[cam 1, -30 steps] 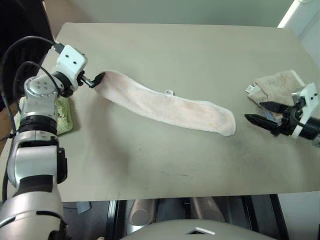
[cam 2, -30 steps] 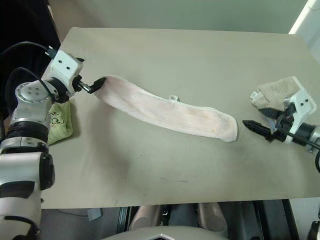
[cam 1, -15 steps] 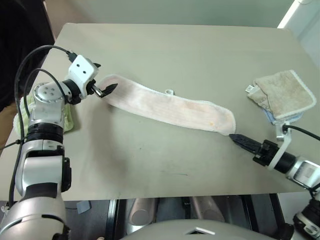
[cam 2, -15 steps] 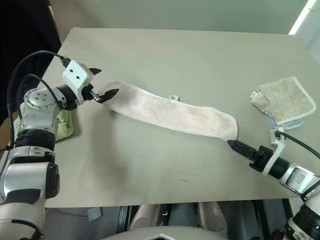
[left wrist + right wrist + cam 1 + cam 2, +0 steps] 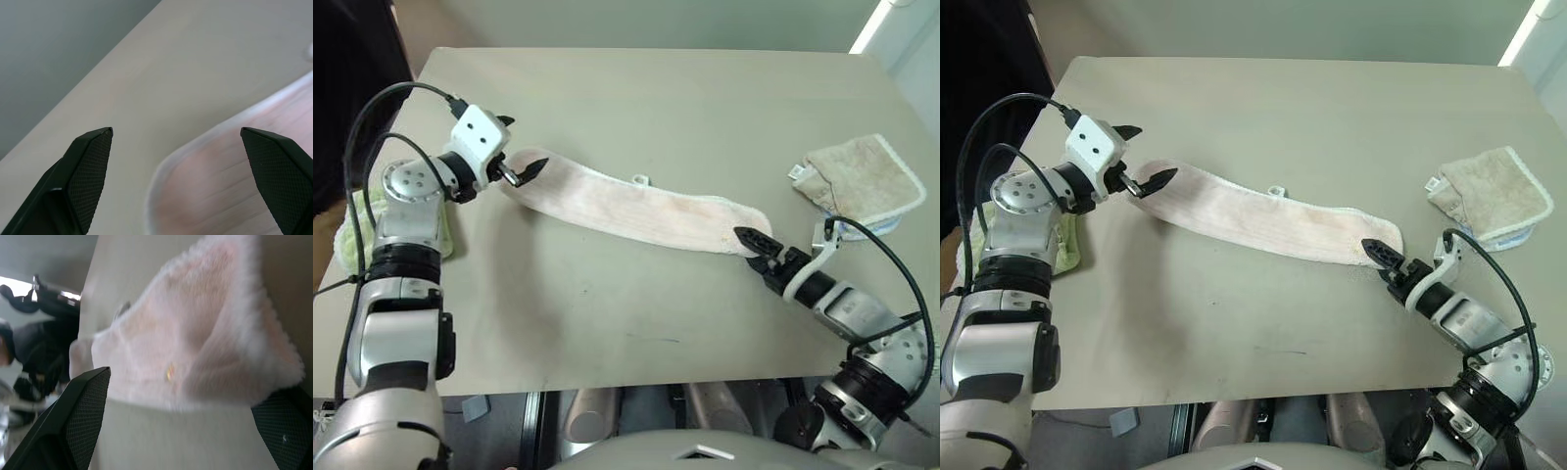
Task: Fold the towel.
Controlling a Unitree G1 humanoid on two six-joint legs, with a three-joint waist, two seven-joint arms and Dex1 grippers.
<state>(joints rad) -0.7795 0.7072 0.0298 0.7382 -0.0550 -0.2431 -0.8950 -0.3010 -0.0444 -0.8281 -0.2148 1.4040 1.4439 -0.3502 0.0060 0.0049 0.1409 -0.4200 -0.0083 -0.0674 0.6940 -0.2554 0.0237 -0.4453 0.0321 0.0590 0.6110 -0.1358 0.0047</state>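
silver arms, black cables, black-fingered hands

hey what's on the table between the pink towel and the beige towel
Nothing; bare table separates the pink towel from the beige towel, seen in both eye views.

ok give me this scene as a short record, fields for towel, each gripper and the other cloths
towel: pale pink, lying flat in a long strip across the table
left gripper: open, at the strip's left end
right gripper: open, at the strip's right end
held: nothing visibly gripped
beige towel: folded, on the table's right side
green towel: left edge, partly behind the left arm
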